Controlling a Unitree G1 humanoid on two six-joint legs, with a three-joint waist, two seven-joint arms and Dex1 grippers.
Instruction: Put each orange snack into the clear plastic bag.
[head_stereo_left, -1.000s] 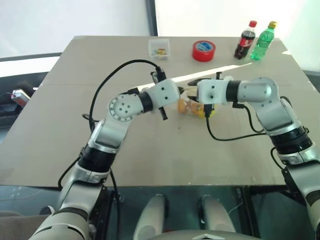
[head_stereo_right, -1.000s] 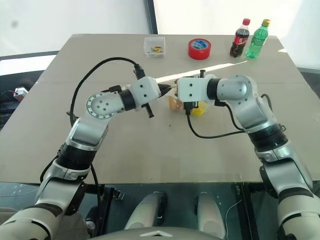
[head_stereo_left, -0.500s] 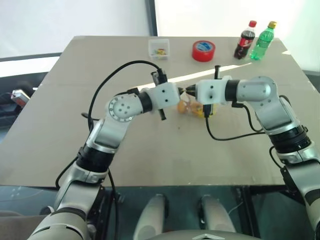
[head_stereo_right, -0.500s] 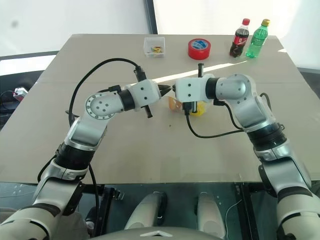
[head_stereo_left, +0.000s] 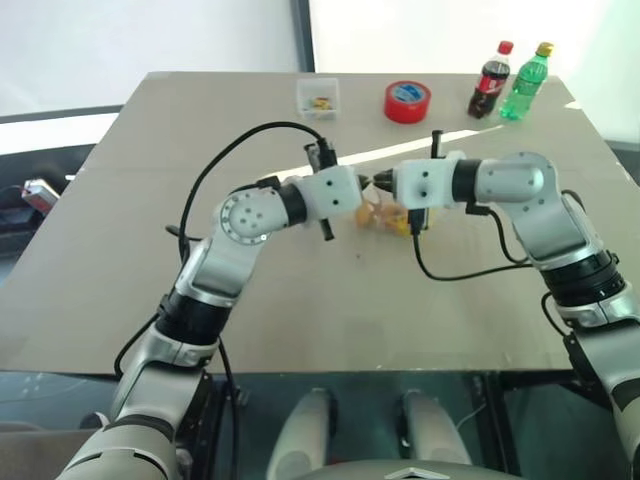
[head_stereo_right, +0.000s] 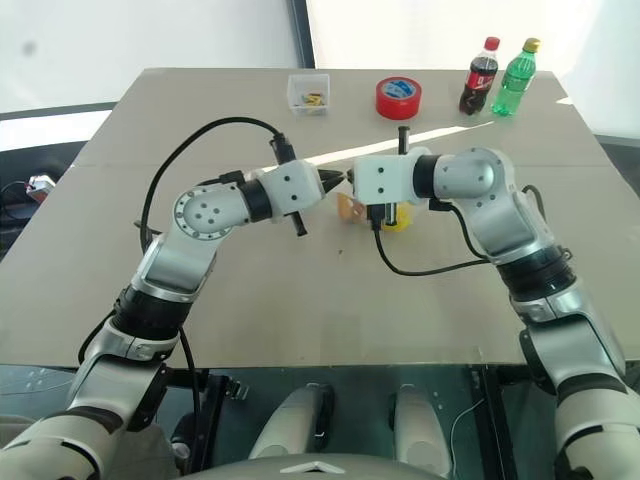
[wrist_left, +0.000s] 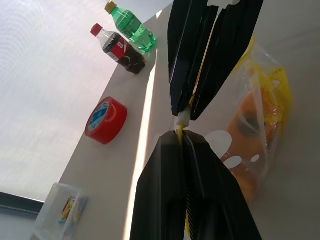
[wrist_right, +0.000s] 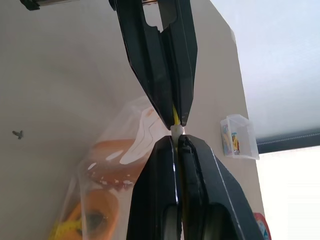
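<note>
A: Surface and count?
B: Tan table (head_stereo_left: 300, 290), white wall behind. Two bottles (head_stereo_left: 510, 80), one red tape roll (head_stereo_left: 407, 101), one clear box (head_stereo_left: 319, 95).
A: Grippers?
B: Left gripper (wrist_left: 181, 131) and right gripper (wrist_right: 176, 134) both clamped on the clear plastic bag (wrist_left: 260, 125) top edge, mid-table; orange snacks (wrist_right: 102, 200) inside

A tan table (head_stereo_left: 300, 300) is seen; along its far edge stand a clear box (head_stereo_left: 319, 96), red tape roll (head_stereo_left: 407, 101), cola bottle (head_stereo_left: 491, 80) and green bottle (head_stereo_left: 526, 81).
</note>
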